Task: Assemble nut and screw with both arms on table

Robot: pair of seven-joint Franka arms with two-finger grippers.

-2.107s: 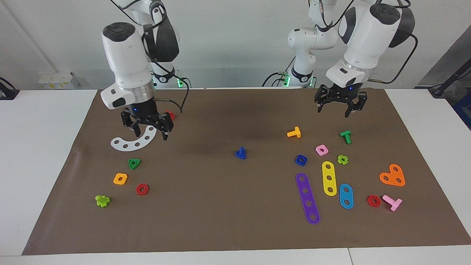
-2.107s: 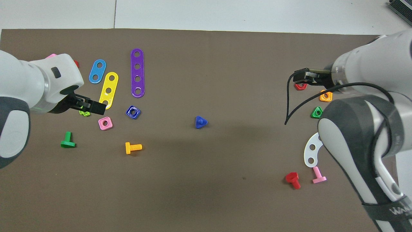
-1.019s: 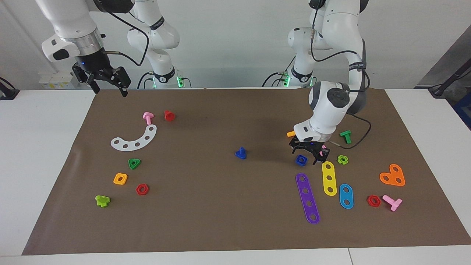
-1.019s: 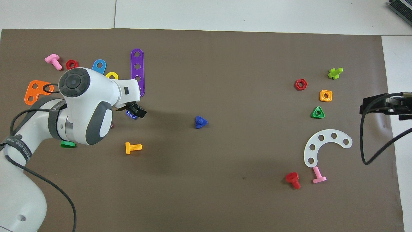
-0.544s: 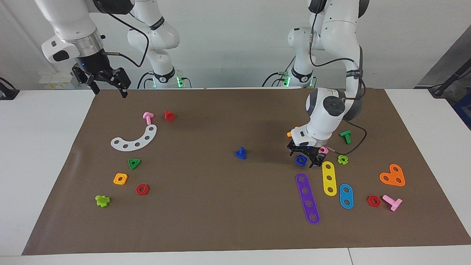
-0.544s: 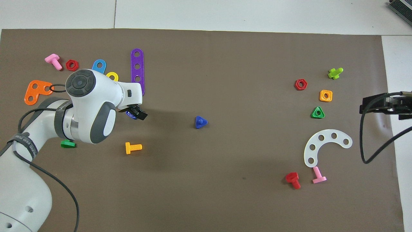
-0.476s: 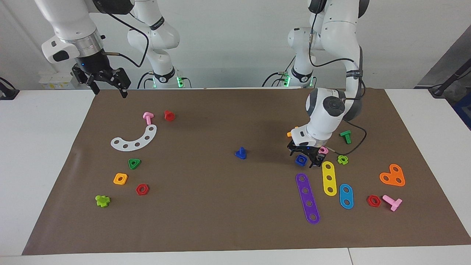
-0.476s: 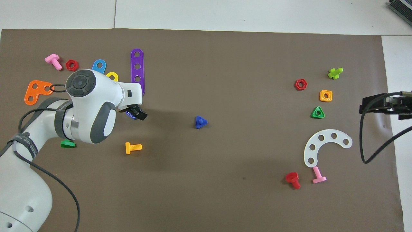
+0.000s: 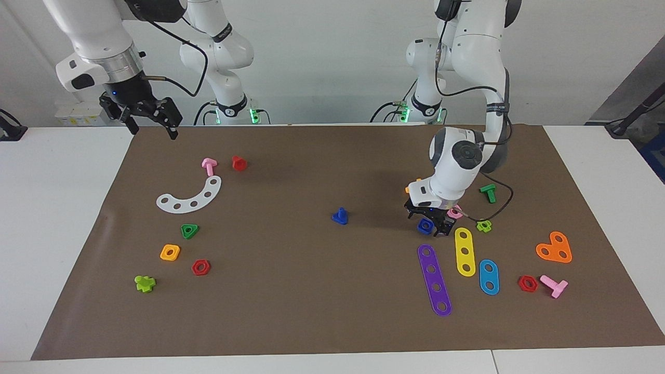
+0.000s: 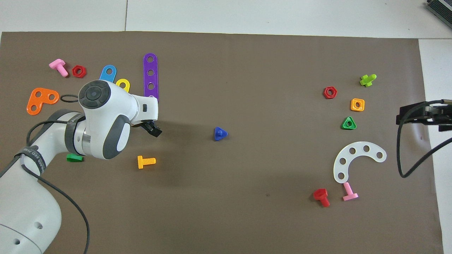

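Observation:
The dark blue square nut [image 9: 425, 225] lies on the brown mat [image 9: 311, 291] toward the left arm's end. My left gripper [image 9: 428, 223] is down at the mat with its open fingers on either side of the nut. In the overhead view the left gripper [image 10: 151, 127] covers the nut. The dark blue screw [image 9: 340, 216] stands on its head at the mat's middle, also seen from overhead [image 10: 220, 134]. My right gripper [image 9: 150, 123] waits, open and empty, raised over the mat's corner at the right arm's end; it shows in the overhead view too [image 10: 420, 114].
Close by the nut are a pink square nut [image 9: 456, 211], a yellow strip [image 9: 464, 251], a purple strip [image 9: 434, 279], a lime piece [image 9: 484, 225] and a green bolt [image 9: 488, 192]. An orange bolt [image 10: 146, 161] lies nearer to the robots. A white curved strip [image 9: 190, 196] lies toward the right arm's end.
My left arm came in from above and brought its gripper down around the blue nut, sinking a little lower in the last half second. My right arm rose and drew back, then held still.

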